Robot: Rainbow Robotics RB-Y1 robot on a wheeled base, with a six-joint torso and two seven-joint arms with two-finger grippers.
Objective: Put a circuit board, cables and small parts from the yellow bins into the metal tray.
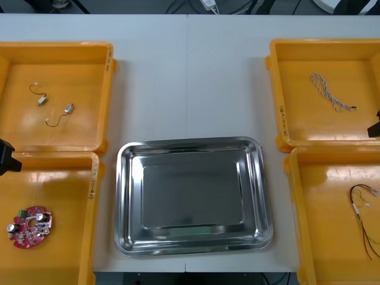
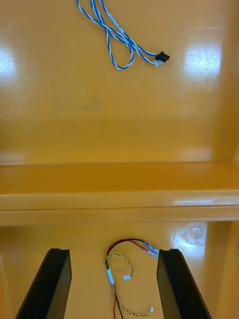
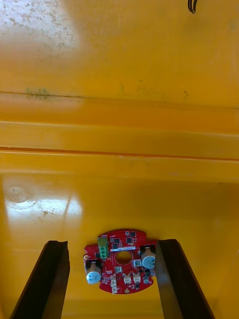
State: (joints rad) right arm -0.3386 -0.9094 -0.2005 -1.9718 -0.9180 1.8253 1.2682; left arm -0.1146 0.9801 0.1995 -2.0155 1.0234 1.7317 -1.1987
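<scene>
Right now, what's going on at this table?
Nothing is in the metal tray yet; it sits bare on the table. The left gripper hangs open over the red circuit board in the near left bin. The right gripper hangs open over the red and yellow cable in the near right bin. The blue and white cable and small metal parts lie untouched in the far bins.
</scene>
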